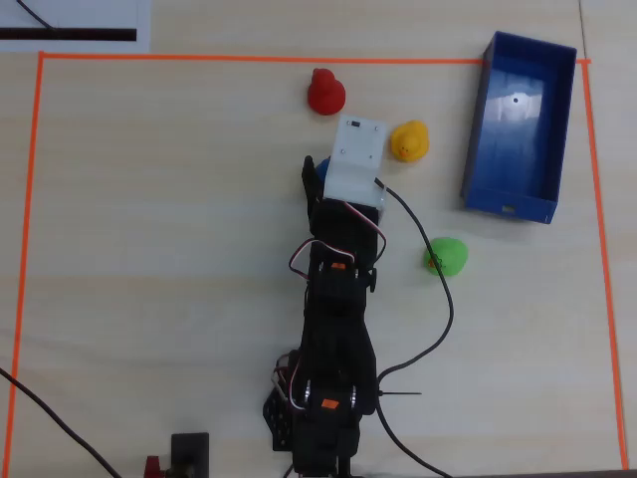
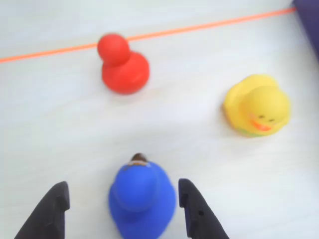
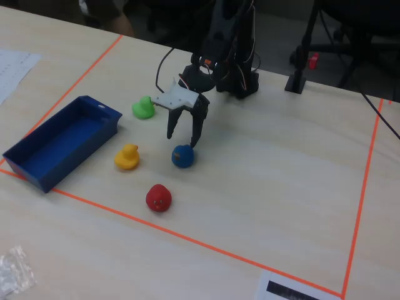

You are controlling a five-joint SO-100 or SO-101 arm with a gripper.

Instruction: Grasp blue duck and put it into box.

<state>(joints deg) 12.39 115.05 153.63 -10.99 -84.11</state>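
The blue duck (image 2: 143, 199) sits on the table between my gripper's (image 2: 122, 185) two black fingers, close to the right finger (image 2: 197, 211) and apart from the left one. The jaws are open and hold nothing. In the fixed view the gripper (image 3: 181, 140) hangs just above the blue duck (image 3: 182, 156). In the overhead view only a sliver of the blue duck (image 1: 321, 167) shows beside the white wrist block (image 1: 356, 159). The dark-blue box (image 1: 476, 129) stands empty at the upper right, and it shows at the left in the fixed view (image 3: 81, 156).
A red duck (image 1: 325, 93) and a yellow duck (image 1: 409, 141) sit just beyond the gripper, and a green duck (image 1: 447, 256) sits right of the arm. Orange tape (image 1: 199, 58) frames the work area. A loose black cable (image 1: 450, 309) loops right of the arm.
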